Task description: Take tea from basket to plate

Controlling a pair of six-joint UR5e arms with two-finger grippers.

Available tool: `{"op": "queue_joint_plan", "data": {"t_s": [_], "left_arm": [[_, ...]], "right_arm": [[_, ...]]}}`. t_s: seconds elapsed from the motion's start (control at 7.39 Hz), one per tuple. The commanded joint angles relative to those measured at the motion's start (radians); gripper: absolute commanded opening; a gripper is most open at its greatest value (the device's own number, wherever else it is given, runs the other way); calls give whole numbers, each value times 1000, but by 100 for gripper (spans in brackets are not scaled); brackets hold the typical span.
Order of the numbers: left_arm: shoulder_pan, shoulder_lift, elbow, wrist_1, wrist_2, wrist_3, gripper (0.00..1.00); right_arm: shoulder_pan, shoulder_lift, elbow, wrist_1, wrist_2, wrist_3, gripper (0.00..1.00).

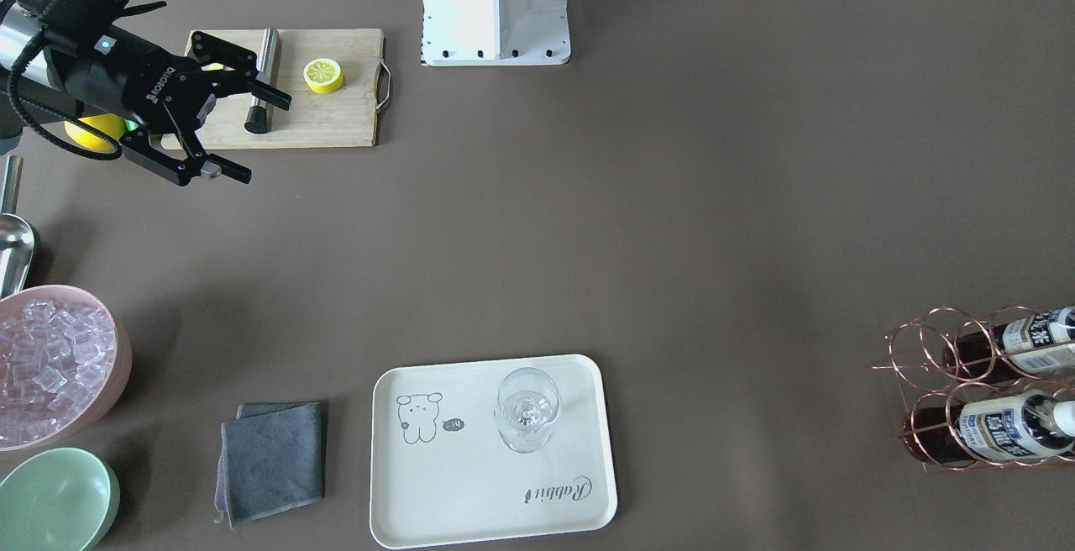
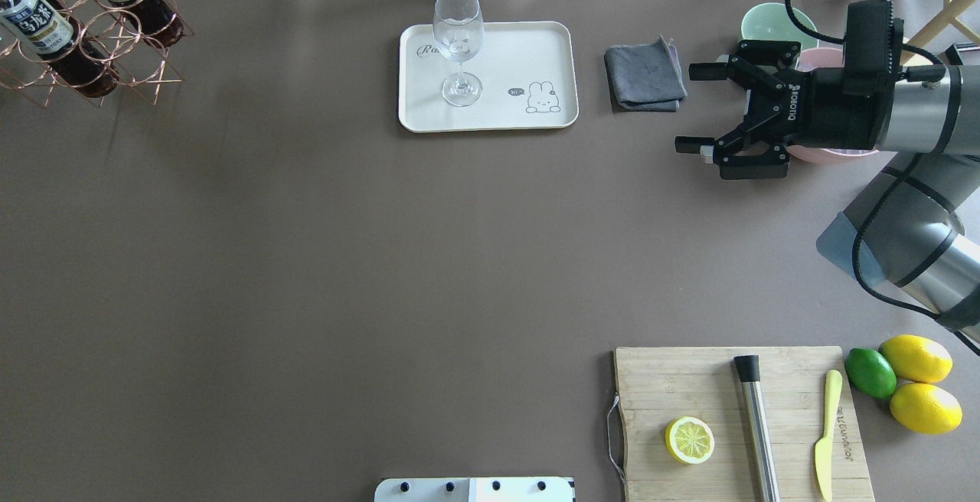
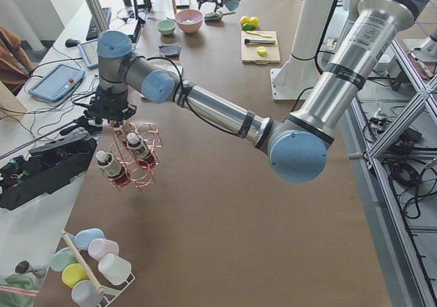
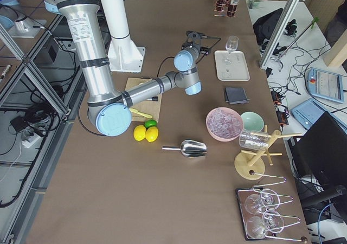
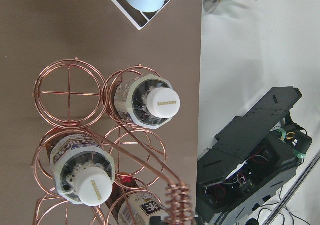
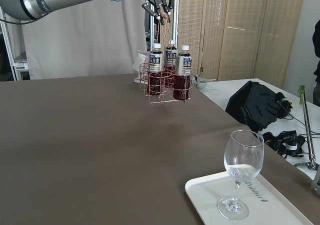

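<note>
The copper wire basket (image 2: 115,50) hangs near the table's far left corner and also shows in the front view (image 1: 924,349). It holds three tea bottles, two of them showing in the overhead view (image 2: 31,16) and two of their white caps in the left wrist view (image 5: 164,103). My left gripper (image 6: 161,7) is at the basket's coiled handle (image 5: 177,205); I cannot tell whether it is open or shut. The cream plate (image 2: 528,43) lies at the far middle of the table with a wine glass (image 2: 458,43) on it. My right gripper (image 2: 687,108) is open and empty, right of the plate.
A grey cloth (image 2: 645,75) lies right of the plate. A pink bowl of ice (image 1: 50,362) and a green bowl (image 1: 55,501) stand behind my right gripper. A cutting board (image 2: 739,422) holds a lemon half, a muddler and a knife, with lemons and a lime beside it.
</note>
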Motion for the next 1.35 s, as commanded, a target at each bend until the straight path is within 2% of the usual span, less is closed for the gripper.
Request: {"op": "queue_joint_plan", "data": {"t_s": [0.0,0.14,0.27,0.54,0.68,0.81,0.95,1.08,1.22], "left_arm": [[71,27,-269,302,-1,-4,0],[104,23,-363,396,1,-46,0],[141,24,-450,413,1,-164,0],[244,24,-579,536,-1,-298,0],[314,23,-631,550,1,-402,0],[388,9,-644,550,2,-503,0],[492,-47,-632,550,20,-565,0],[595,-107,-640,552,121,-640,0],[650,-167,-632,552,143,-671,0]], "right_arm": [[-2,-3,-3,15,-6,0,99],[0,-9,-3,35,-7,1,99],[0,-20,-4,55,-6,1,99],[-2,-23,-4,58,-7,1,99],[0,-23,-4,58,-6,1,99],[0,-24,-6,69,-7,1,99],[0,-26,-6,71,-7,1,99],[0,-30,-6,72,-7,1,99],[0,-34,-6,78,-7,1,99]]}}
